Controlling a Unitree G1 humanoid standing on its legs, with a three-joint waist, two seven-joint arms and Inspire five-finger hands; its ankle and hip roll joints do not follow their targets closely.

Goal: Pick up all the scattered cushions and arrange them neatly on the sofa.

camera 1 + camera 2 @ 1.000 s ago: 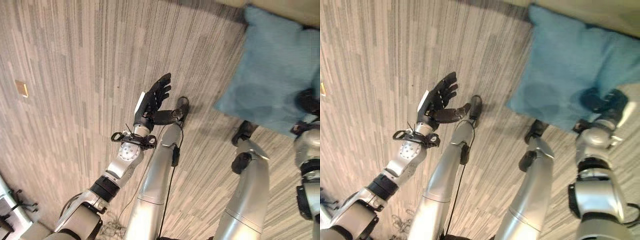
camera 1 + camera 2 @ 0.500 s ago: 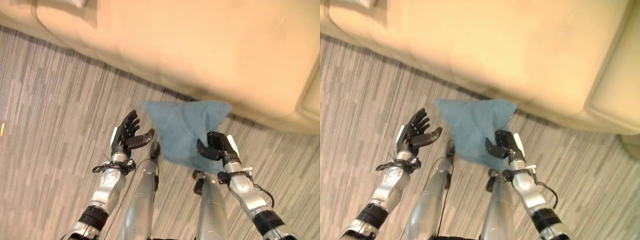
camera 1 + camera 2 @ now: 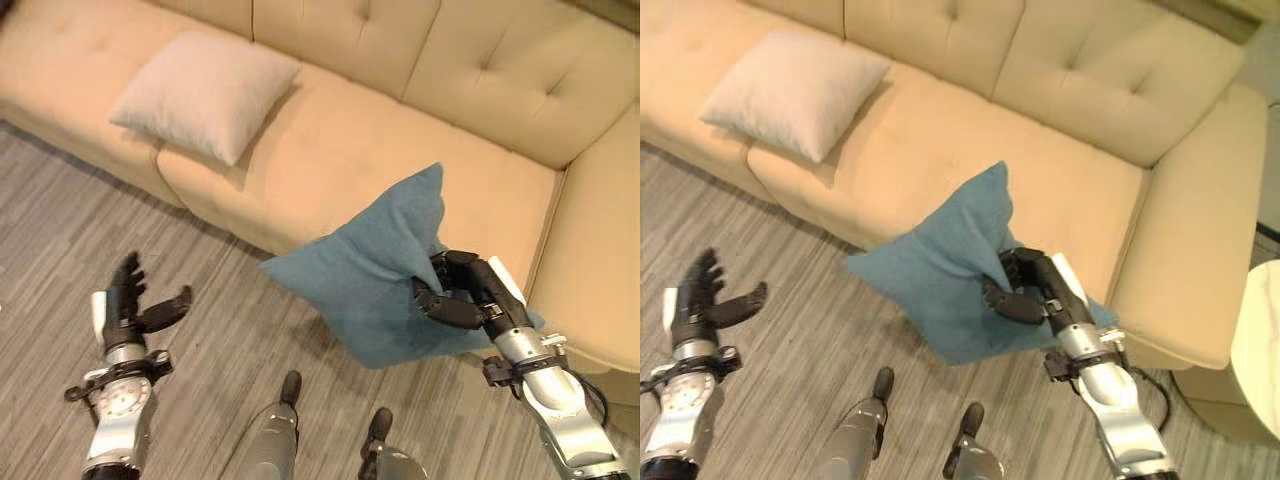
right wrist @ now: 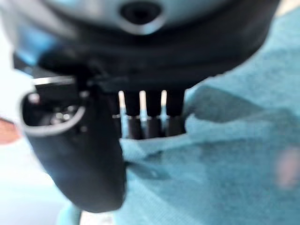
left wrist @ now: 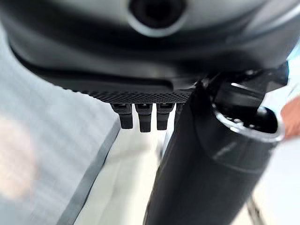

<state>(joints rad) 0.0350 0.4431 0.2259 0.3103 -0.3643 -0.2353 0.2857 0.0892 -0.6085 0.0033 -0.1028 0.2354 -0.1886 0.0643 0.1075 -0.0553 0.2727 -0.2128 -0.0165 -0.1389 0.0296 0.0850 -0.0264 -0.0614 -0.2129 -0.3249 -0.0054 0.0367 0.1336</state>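
The robot's right hand (image 3: 455,290) has its dark fingers and thumb curled into the edge of a blue cushion (image 3: 365,275), pinching a fold of the cloth, and the cushion hangs in the air from that grip, one corner pointing up and the rest drooping toward the floor. It sits in front of the cream sofa (image 3: 470,90), just off the front edge of the seat and over the strip where the seat meets the grey striped carpet (image 3: 60,230), not resting on either. In the right wrist view the same blue cloth bunches right against the fingers (image 4: 150,119) and thumb. The left hand (image 3: 125,310) is raised well off to the side over the carpet, palm facing inward, fingers straight and spread with the thumb standing out, holding nothing and well apart from the blue cushion. Farther along the sofa, on the seat toward the robot's left, a beige cushion (image 3: 205,92) lies flat, tilted a little, with one corner reaching toward the backrest. At the right edge of the right eye view stands the rim of a pale round table (image 3: 1260,340), beside the sofa's arm.
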